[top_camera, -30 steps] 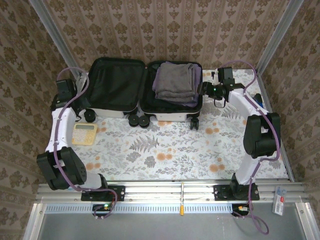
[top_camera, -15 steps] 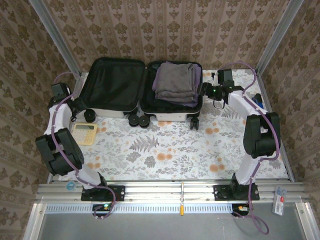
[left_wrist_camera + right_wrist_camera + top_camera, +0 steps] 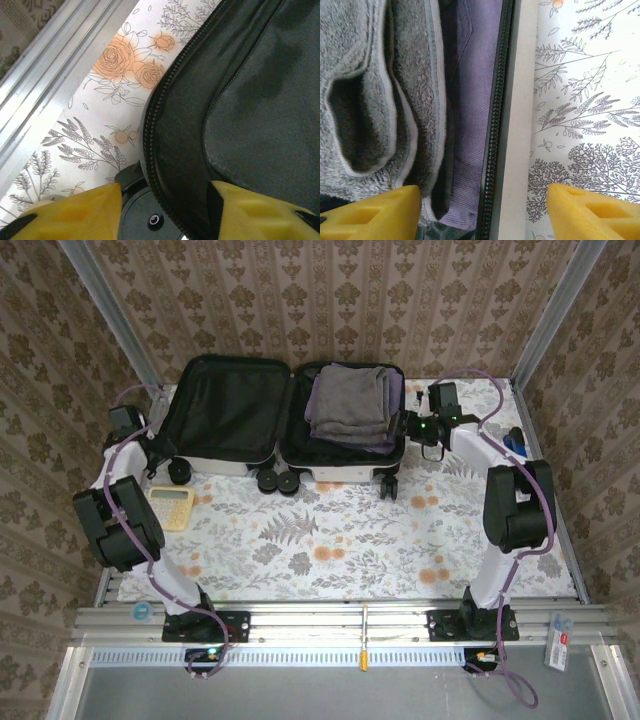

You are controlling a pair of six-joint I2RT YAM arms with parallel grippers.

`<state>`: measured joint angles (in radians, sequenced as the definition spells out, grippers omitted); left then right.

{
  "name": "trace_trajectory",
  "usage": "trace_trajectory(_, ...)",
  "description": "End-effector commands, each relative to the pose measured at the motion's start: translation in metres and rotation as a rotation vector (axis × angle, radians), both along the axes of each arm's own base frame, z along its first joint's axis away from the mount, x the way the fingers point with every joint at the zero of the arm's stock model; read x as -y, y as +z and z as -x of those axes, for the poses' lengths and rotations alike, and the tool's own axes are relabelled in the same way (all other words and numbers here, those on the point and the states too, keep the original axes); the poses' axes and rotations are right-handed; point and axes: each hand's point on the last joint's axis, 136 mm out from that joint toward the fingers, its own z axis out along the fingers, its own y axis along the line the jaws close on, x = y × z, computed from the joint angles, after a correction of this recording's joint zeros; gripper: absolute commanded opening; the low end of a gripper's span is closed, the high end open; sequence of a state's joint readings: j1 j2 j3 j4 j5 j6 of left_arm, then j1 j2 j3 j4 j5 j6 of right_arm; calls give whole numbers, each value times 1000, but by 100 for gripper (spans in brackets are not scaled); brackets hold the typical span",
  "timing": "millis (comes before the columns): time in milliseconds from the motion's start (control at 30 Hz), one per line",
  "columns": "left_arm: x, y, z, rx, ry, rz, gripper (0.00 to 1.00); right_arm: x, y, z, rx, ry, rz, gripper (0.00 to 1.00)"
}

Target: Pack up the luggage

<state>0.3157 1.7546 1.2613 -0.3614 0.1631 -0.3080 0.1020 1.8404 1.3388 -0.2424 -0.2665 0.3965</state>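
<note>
Straddling 9 o'clock rim of the luggage (image 3: 225, 410) w/ left pincer (image 3: 166, 192): jaws part open, one yellow finger outside the shell, other over the black lining, nothing clamped as far as visible. Same on the 3 o'clock side w/ right pincer (image 3: 484, 195): jaws wide, zip rim (image 3: 492, 125) between them, no contact, nothing held.

Sits open & flat at 12 o'clock of worktop (image 3: 330, 540); L half bare, R half loaded w/ folded gray towels (image 3: 345, 400) over a purple garment (image 3: 472, 125).

Prob. step: shutting the case, i.e. swinging the bare L half over onto R. To do well: bite on the rim proper, not on the spinner wheel (image 3: 150, 220) just under left pincer at 6 o'clock. Keep pads square across the zip teeth to avoid slipping off. Lift in an arc about the middle hinge, not straight up. Pull right pincer out toward 3 o'clock, or use it to steady the loaded half; otherwise risks getting caught under the lid.

Around: cream calculator (image 3: 168, 507) at 7 o'clock of the case, near L arm, apart from the shell; maybe meant to go in, worth checking first. Small blue item (image 3: 515, 440) at 3 o'clock by R arm, too small to ID. Looks piled high on the towel side, edge near the zip, so could snag. Metal frame rail (image 3: 50, 65) close at 9 o'clock: little elbow room.
</note>
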Motion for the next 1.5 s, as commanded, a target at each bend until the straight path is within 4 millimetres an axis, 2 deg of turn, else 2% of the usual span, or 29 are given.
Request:
trace_trajectory(0,-3,11,-16,48,-2,6,44,-6,-9,0,-28,9,10,67)
trace_trajectory(233,-3,7,-19,46,-16,3,31,-10,-16,1,-50,20,48,66)
trace_trajectory(367,-3,3,-18,33,-19,-2,23,-10,-15,1,-57,12,70,61)
trace_trajectory(567,-2,1,-18,35,-30,-5,13,-12,-11,3,-53,11,73,46)
trace_trajectory(733,-2,-6,-18,25,-33,1,4,-17,-12,4,-65,23,88,25)
trace_trajectory(867,0,-6,-18,30,-38,5,0,-19,-12,6,-66,28,95,15)
trace_trajectory(1100,7,13,-22,65,-71,-40,0,-20,-10,8,-67,41,104,0)
trace_trajectory(1233,17,28,-22,72,-96,-77,0,-21,-8,11,-64,46,111,0)
trace_trajectory(1467,37,71,-11,149,-109,-153,0,-23,-7,24,-67,67,122,0)
